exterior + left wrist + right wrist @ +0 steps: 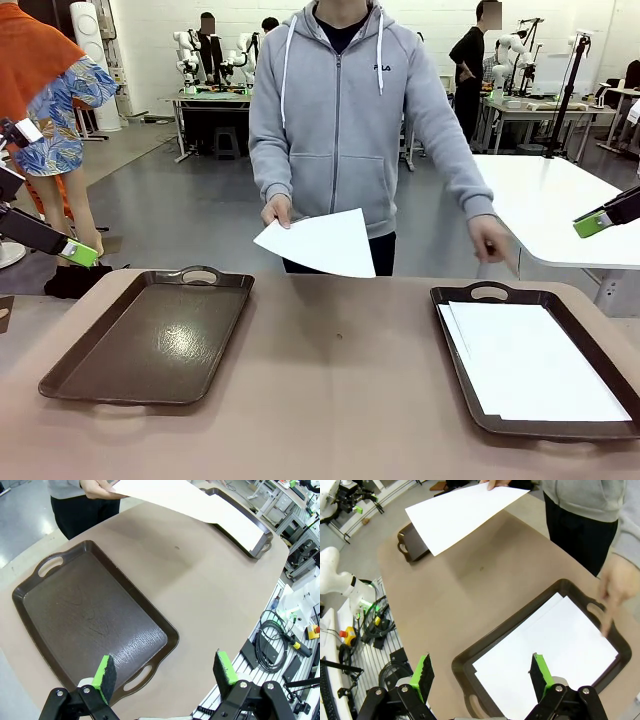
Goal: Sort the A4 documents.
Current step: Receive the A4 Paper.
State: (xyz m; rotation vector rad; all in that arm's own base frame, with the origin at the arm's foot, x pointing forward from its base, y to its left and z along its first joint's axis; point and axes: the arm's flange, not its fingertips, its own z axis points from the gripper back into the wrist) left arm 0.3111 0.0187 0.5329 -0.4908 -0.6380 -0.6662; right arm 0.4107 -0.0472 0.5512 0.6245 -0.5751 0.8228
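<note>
floor [190,215]: grey, glossy | wall [430,20]: white | white table [545,205] right

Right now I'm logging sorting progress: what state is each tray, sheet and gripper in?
Left tray: holds nothing.
Right tray: holds stacked A4 documents.
Single sheet: held above the table in the person's hand.
Left gripper: open.
Right gripper: open.

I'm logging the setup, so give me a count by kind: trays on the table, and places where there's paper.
Dark brown trays: 2, an empty tray and a tray holding paper.
Paper spots: 2, the held sheet in the person's hand and the paper stack.
Total: 4
</note>
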